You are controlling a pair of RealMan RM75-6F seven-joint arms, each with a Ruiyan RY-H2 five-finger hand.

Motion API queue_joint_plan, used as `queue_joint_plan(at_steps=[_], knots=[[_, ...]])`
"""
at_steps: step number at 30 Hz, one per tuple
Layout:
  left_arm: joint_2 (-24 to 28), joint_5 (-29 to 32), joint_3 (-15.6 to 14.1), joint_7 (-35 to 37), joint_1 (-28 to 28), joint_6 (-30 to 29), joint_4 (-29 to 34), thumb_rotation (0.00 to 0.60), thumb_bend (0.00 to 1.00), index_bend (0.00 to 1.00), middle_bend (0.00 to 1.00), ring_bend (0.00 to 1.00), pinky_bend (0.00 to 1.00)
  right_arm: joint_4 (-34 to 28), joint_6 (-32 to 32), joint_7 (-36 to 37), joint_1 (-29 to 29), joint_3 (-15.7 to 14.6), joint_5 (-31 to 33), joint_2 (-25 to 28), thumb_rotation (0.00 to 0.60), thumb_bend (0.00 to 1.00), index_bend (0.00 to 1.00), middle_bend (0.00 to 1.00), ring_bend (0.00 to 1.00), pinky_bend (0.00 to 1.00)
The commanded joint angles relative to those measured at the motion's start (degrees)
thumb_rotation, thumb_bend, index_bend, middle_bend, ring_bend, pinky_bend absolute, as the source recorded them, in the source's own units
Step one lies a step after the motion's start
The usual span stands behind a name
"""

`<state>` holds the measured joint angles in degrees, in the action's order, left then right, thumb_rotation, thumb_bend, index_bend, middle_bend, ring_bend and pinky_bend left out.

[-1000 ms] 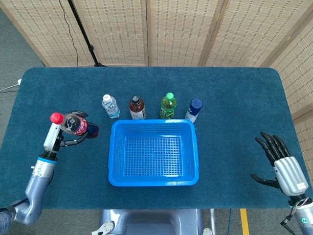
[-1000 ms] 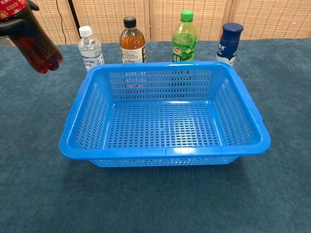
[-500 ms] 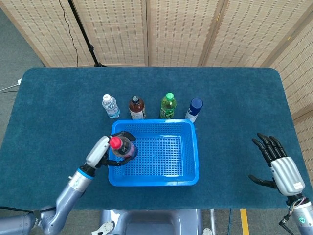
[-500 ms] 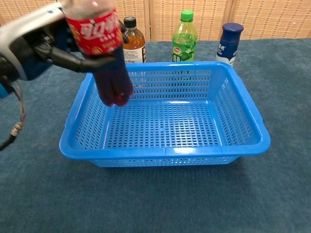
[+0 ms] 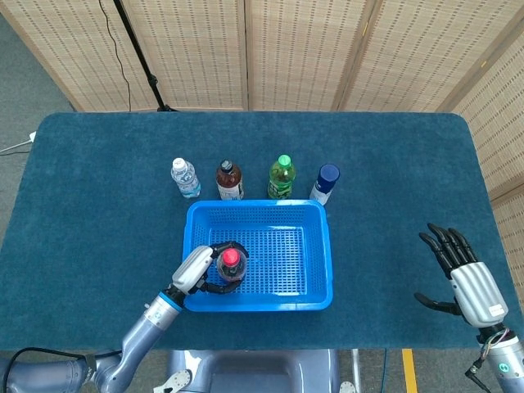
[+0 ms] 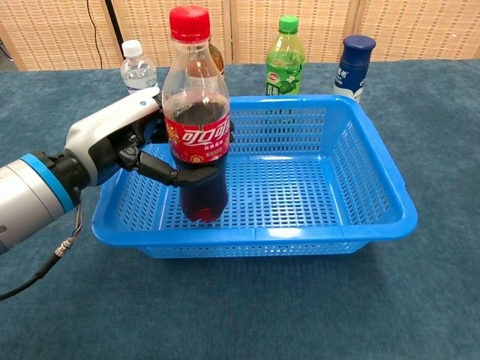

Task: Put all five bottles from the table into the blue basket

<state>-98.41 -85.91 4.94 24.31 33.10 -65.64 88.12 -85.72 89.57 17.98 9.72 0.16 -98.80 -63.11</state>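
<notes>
The left hand (image 6: 124, 146) grips a cola bottle (image 6: 196, 127) with a red cap, its dark fingers (image 6: 176, 174) wrapped around the lower part of the red label. The bottle stands upright inside the blue basket (image 6: 375, 225), at the near-left part of it; whether its base touches the mesh floor cannot be told. In the head view the same left hand (image 5: 196, 268) reaches over the basket's left wall, and the cola bottle (image 5: 231, 266) shows mostly as its red cap within the blue basket (image 5: 323, 270). Behind the basket's far wall four more bottles stand upright in a row on the table (image 5: 393, 188), just beside the basket: a small clear water bottle (image 5: 185, 178) with a white cap furthest left, then a brown bottle (image 5: 229, 179) with a dark cap, then a green bottle (image 5: 281, 176) with a green cap, then a dark blue bottle (image 5: 325, 183) at the right end. The right hand (image 5: 467, 278) is well apart from all this, at the table's near-right corner, holding nothing, with its dark fingers spread and the thumb out to the side. Woven screens (image 5: 286, 49) stand behind the table.
</notes>
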Motion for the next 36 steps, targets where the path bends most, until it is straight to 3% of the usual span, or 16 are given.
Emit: queue_joint_plan(at_steps=[1, 4, 5, 7, 20, 27, 36], knots=[[0.38, 0.16, -0.54, -0.46, 0.02, 0.79, -0.25, 0.6, 0.48, 0.51, 0.34, 0.32, 0.38, -0.07, -0.07, -0.14, -0.01, -0.04, 0.05, 0.01, 0.6, 0.0, 0.0, 0.0, 0.0, 0.0], [2.53, -0.79, -2.62, 0.07, 0.93, 3.93, 0.2, 0.6, 0.45, 0.22, 0.14, 0.14, 0.22, -0.11, 0.1, -0.34, -0.06, -0.03, 0.0, -0.02, 0.6, 0.0, 0.0, 0.0, 0.0, 0.0], [3.11, -1.36, -3.02, 0.58, 1.13, 4.28, 0.3, 0.6, 0.43, 0.1, 0.06, 0.06, 0.13, -0.14, 0.1, -0.36, -0.06, -0.07, -0.06, -0.03, 0.6, 0.0, 0.0, 0.0, 0.0, 0.0], [3.82, -2.46, -3.4, 1.38, 1.07, 3.66, 0.16, 0.6, 0.4, 0.0, 0.0, 0.0, 0.02, -0.16, 0.08, -0.43, -0.05, -0.15, -0.16, -0.06, 0.6, 0.0, 0.0, 0.0, 0.0, 0.0], [9.13, -8.16, -4.47, 7.09, -1.67, -5.35, 2.18, 0.6, 0.36, 0.0, 0.0, 0.0, 0.0, -0.27, 0.59, -1.3, -0.21, -0.15, -0.38, -0.24, 0.6, 0.0, 0.0, 0.0, 0.0, 0.0], [10.63, -8.14, -5.39, 7.95, -1.76, -4.76, 2.6, 0.6, 0.34, 0.0, 0.0, 0.0, 0.0, -0.58, 0.93, -1.66, -0.36, -0.21, -0.59, -0.2, 0.6, 0.0, 0.0, 0.0, 0.0, 0.0], [15.57, -10.71, -3.81, 13.8, -5.01, -14.86, 4.51, 0.6, 0.28, 0.0, 0.0, 0.0, 0.0, -0.49, 0.71, -1.72, -0.27, -0.22, -0.5, -0.33, 0.6, 0.0, 0.0, 0.0, 0.0, 0.0]])
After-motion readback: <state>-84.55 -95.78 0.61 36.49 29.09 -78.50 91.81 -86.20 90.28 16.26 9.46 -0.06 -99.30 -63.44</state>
